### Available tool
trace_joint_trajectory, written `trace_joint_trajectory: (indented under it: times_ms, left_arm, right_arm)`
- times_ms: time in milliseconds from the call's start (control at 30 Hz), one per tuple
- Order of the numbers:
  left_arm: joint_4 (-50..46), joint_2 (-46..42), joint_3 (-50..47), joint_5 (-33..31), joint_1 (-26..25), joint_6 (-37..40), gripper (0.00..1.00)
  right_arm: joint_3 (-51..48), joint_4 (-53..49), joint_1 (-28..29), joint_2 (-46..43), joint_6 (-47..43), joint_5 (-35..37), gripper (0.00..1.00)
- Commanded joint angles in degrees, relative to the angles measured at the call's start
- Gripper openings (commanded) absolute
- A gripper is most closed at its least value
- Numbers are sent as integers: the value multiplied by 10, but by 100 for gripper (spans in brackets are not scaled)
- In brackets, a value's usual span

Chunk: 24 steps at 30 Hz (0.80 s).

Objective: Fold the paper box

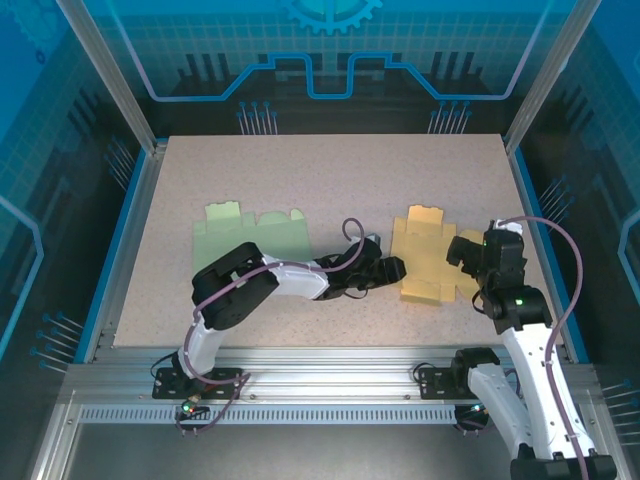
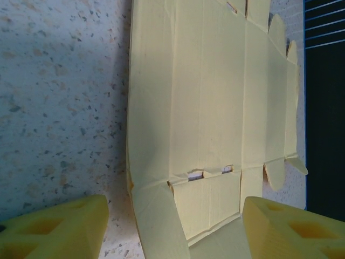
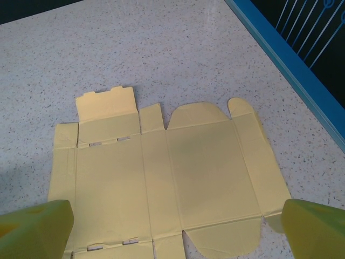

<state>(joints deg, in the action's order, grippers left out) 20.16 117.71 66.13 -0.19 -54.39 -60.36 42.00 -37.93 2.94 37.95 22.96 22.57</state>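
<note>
The paper box is a flat, unfolded yellow blank (image 1: pixel 428 262) lying on the right half of the table. My left gripper (image 1: pixel 394 268) reaches across to its left edge. In the left wrist view the left gripper (image 2: pixel 175 226) is open, and its yellow fingers (image 2: pixel 59 226) straddle a corner flap of the blank (image 2: pixel 215 97), which lifts slightly off the table. My right gripper (image 1: pixel 463 250) hovers over the blank's right edge. In the right wrist view the right gripper (image 3: pixel 177 218) is wide open above the blank (image 3: pixel 161 178) and holds nothing.
A second flat blank, pale green (image 1: pixel 255 235), lies on the left half of the speckled table (image 1: pixel 330 170), partly under my left arm. A blue rail (image 1: pixel 535 210) bounds the table on the right, and an aluminium frame runs along the near edge.
</note>
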Motion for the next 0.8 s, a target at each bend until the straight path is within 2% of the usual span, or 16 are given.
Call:
trace_joint_trajectory:
  times_ms: [0, 267, 433, 567, 767]
  left_arm:
    - [-29, 16, 16, 23, -9, -25, 66]
    - [-40, 41, 26, 72, -20, -70, 61]
    - [-30, 57, 39, 81, -20, -75, 50]
    - [-32, 56, 40, 68, -18, -66, 35]
    - [-47, 18, 23, 35, 8, -8, 0]
  right_arm:
    - [-7, -9, -2, -10, 7, 14, 100]
    - [-7, -10, -3, -17, 7, 16, 100]
    - [-8, -9, -3, -19, 8, 16, 100]
    - [-8, -9, -3, -19, 7, 15, 100]
    - [-7, -9, -3, -21, 8, 9, 100]
